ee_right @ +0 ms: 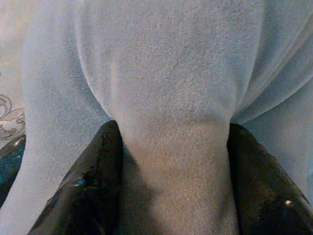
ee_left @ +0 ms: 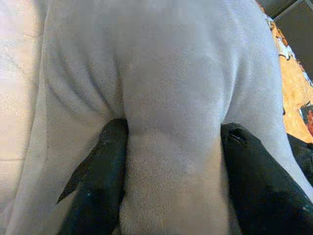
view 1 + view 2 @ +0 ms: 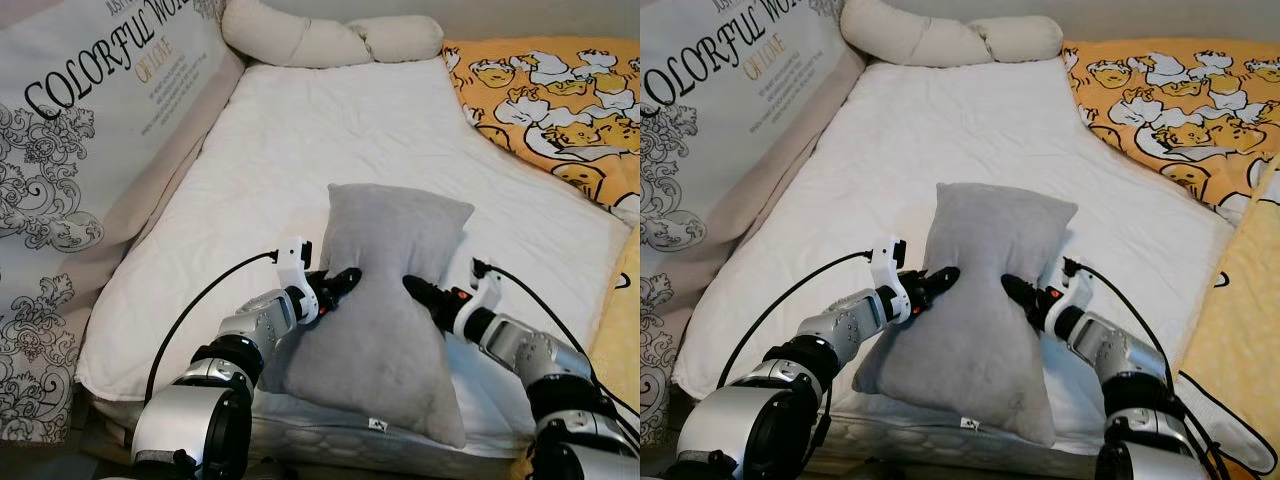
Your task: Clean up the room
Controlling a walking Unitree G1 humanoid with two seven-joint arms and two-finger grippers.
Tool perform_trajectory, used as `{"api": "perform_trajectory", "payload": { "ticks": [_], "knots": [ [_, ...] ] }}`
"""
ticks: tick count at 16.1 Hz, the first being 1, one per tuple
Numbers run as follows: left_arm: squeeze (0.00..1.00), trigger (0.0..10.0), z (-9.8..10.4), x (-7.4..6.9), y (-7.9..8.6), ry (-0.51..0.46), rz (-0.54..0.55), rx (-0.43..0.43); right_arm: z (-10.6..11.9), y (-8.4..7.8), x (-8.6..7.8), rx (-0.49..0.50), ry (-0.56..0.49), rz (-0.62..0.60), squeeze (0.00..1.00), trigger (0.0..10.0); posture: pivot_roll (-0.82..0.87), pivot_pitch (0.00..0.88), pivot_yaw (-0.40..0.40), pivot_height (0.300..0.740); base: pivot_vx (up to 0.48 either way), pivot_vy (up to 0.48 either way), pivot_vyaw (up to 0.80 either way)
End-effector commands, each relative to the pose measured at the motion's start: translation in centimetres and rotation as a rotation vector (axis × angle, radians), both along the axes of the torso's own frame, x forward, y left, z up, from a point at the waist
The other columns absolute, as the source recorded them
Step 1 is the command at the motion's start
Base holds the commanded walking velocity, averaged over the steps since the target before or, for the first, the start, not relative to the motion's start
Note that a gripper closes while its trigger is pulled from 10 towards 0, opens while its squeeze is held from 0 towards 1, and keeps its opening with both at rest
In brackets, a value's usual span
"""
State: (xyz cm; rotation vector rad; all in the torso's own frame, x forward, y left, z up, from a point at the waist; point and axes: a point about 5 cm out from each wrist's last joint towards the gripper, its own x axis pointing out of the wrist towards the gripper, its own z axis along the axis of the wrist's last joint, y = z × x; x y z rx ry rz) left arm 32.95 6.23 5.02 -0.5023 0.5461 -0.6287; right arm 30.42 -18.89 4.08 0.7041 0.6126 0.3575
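A grey pillow is held upright over the near edge of the white bed, pinched in at its waist from both sides. My left gripper is shut on its left side, and my right gripper is shut on its right side. In the left wrist view grey fabric bulges between the two black fingers. In the right wrist view a fold of the pillow is squeezed between the fingers the same way.
A cream bolster lies at the head of the bed. An orange duck-print blanket covers the right side. A printed cushion panel lines the left side. The middle of the mattress is bare sheet.
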Motion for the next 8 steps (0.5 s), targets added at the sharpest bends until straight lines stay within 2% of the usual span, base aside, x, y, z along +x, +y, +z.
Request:
{"api": "perform_trajectory", "payload": {
  "ticks": [1,3,8],
  "knots": [
    [0.0,0.0,-0.18,-0.4,-1.13,0.009,-0.049,0.025,-0.93,1.49,-0.42,-0.009,0.042,0.049,0.0,0.0,-0.09,0.0,0.074,0.74,0.0,0.0,0.0],
    [0.0,0.0,-0.13,-0.4,-1.32,0.011,-0.048,0.028,-0.42,1.7,-0.05,-0.024,-0.06,0.036,0.0,0.0,-0.09,0.0,0.068,0.74,0.0,0.0,0.0],
    [0.0,0.0,-0.01,-0.41,-1.45,-0.01,-0.067,0.036,-0.63,2.29,0.03,-0.079,-0.06,0.03,0.0,0.0,-0.09,0.0,0.062,0.74,0.0,0.0,0.0]
  ]
}}
